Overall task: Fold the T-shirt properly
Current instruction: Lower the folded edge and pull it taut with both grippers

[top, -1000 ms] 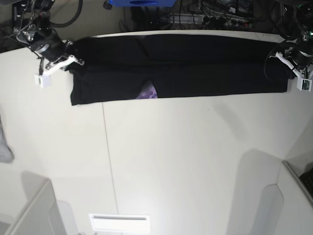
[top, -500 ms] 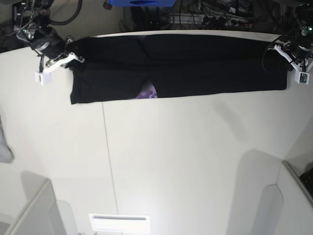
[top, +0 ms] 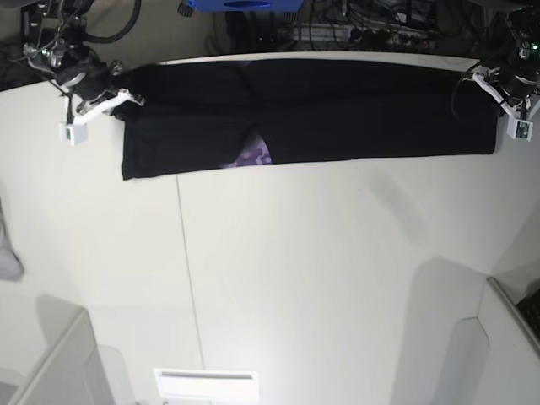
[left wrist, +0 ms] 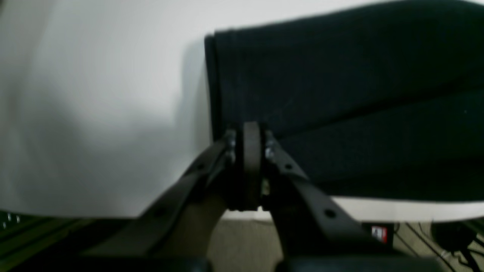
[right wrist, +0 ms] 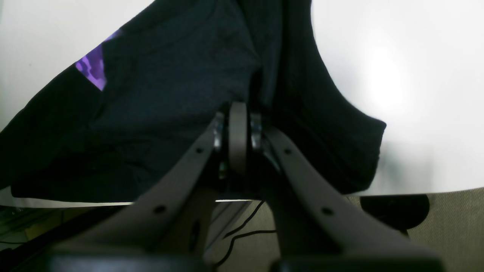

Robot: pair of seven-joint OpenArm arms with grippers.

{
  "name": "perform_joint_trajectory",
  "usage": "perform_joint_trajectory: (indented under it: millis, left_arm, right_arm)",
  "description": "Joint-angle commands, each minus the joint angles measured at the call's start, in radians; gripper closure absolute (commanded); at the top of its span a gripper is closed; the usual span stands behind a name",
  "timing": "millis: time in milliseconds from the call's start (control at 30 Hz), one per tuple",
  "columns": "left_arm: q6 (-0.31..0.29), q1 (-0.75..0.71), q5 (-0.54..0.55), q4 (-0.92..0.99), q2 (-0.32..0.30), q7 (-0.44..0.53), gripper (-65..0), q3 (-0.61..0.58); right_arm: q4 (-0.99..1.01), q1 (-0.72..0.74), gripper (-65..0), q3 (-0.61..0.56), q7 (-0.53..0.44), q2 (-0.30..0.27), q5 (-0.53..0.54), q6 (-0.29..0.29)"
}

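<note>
Base view: T-shirt (top: 308, 118) lies as a long folded band along the table's (top: 337, 278) far edge; both arms are still at its ends (fold not yet released). Left gripper (left wrist: 247, 130) and right gripper (right wrist: 237, 113) closed on the T-shirt's ends.

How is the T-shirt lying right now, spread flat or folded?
Folded lengthwise: the T-shirt forms a long narrow band along the table's far edge, layers overlapping, purple print peeking out.
</note>
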State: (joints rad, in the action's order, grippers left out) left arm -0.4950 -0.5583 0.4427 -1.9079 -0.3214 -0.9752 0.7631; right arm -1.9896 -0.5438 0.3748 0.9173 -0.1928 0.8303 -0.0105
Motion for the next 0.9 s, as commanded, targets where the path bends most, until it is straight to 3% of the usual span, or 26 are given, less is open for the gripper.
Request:
perform_joint_trajectory:
  millis: [0,100,167,233,300,433,567,633,733,800,867]
  left_arm:
    - [0.006,-0.006,0.0,-0.012,-0.017,0.017,0.0,0.008]
    - [0.009,-0.013,0.0,-0.012,-0.015,0.017,0.0,0.011]
    - [0.011,-0.024,0.0,-0.012,-0.015,0.022,0.0,0.014]
    - [0.011,-0.027,0.0,-0.012,-0.015,0.022,-8.1,0.019]
    - [0.011,-0.027,0.0,-0.012,-0.015,0.022,-20.1,0.02]
    - [0.011,-0.027,-0.032,-0.018,-0.015,0.023,-40.3,0.02]
    - [0.009,-0.019,-0.123,-0.022,-0.011,0.025,-48.1,0.02]
    - [0.008,-0.019,-0.123,-0.032,0.003,0.025,-47.7,0.02]
    - [0.006,-0.012,-0.123,-0.048,0.037,0.026,-41.6,0.016]
    - [0.006,0.027,-0.127,-0.038,0.058,0.026,-27.2,0.011]
    - [0.006,0.059,-0.134,-0.023,0.081,0.026,-5.6,0.009]
  right_arm:
    - [-0.014,-0.003,0.0,0.003,-0.013,-0.007,0.007,-0.006]
    - [-0.014,-0.009,0.0,0.003,-0.013,-0.007,0.007,-0.006]
    - [-0.014,-0.009,-9.8,0.006,-0.013,-0.007,0.007,-0.006]
    - [-0.014,-0.009,-19.1,0.01,-0.013,-0.007,0.007,-0.006]
    - [-0.014,-0.009,-25.8,0.013,-0.017,-0.007,0.007,-0.006]
    - [-0.015,-0.009,-27.0,0.013,-0.02,-0.007,0.007,-0.006]
    - [-0.018,-0.005,-27.0,0.013,-0.023,0.013,0.007,-0.012]
    - [-0.021,-0.002,-27.0,0.005,-0.054,0.014,0.007,-0.029]
    - [-0.018,0.02,-25.5,0.002,-0.122,0.016,0.001,-0.13]
    - [-0.014,0.057,-18.3,0.002,-0.128,0.014,-0.001,-0.153]
    - [0.002,0.092,-5.7,0.002,-0.114,0.013,-0.002,-0.153]
